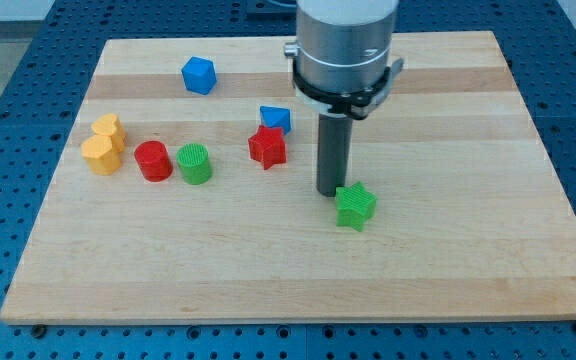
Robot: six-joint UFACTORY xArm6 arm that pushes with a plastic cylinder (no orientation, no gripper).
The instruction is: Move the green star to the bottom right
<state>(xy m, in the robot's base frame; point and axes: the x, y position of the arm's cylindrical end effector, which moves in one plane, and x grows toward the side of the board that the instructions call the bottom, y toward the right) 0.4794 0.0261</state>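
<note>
The green star (355, 206) lies on the wooden board (298, 280), a little right of its middle. My tip (329, 191) rests on the board just to the star's upper left, touching or nearly touching it. The rod hangs from the grey arm (345, 45) at the view's top.
A red star (267, 147) and a blue block (276, 119) sit left of the rod. A green cylinder (195, 163), a red cylinder (153, 160) and two yellow blocks (103, 145) line up at the left. A blue cube (198, 75) sits at the upper left.
</note>
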